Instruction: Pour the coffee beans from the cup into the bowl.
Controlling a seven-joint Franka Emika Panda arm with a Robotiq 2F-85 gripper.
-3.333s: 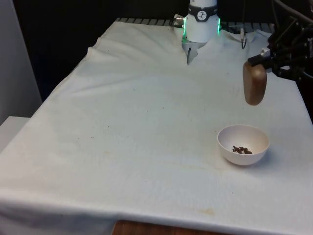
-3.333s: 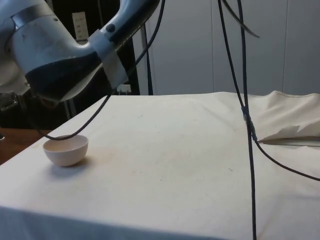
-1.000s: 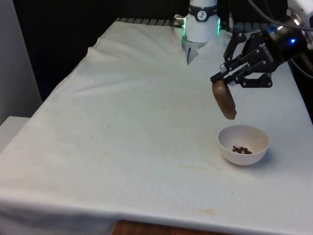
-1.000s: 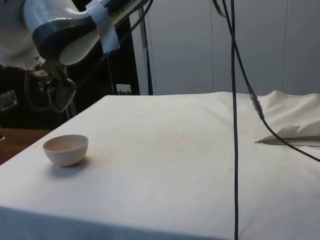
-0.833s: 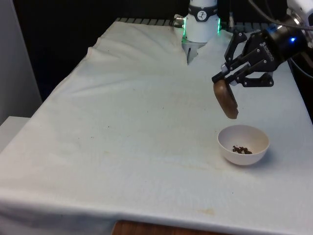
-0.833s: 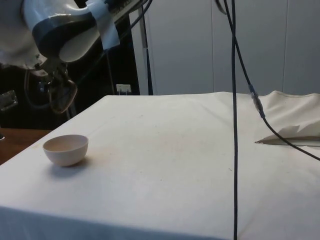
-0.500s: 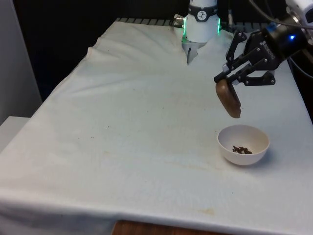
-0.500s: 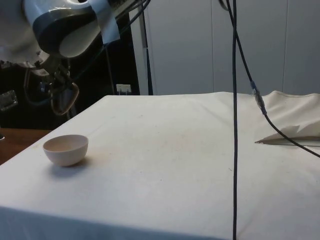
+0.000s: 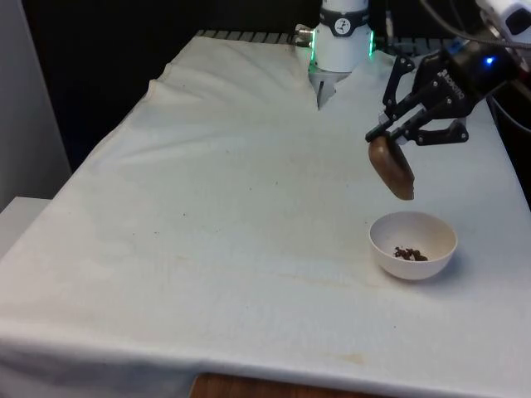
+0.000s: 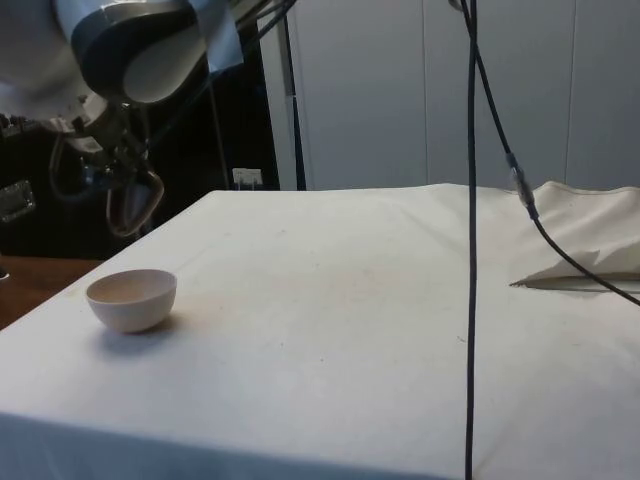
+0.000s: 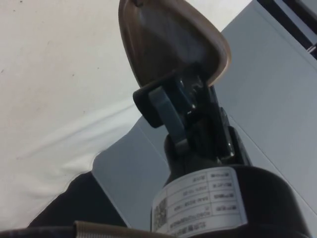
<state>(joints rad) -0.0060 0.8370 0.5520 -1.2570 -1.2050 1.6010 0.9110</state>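
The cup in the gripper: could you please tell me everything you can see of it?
The cup is brown and looks wooden, smooth and rounded. The gripper holds it by its rim, one finger inside the mouth, in the air above the table, clear of the white bowl. It hangs tilted, narrow end lowest, just beyond the bowl's rim on the robot's side. In the wrist view its inside looks dark and empty. The coffee beans lie in the bowl.
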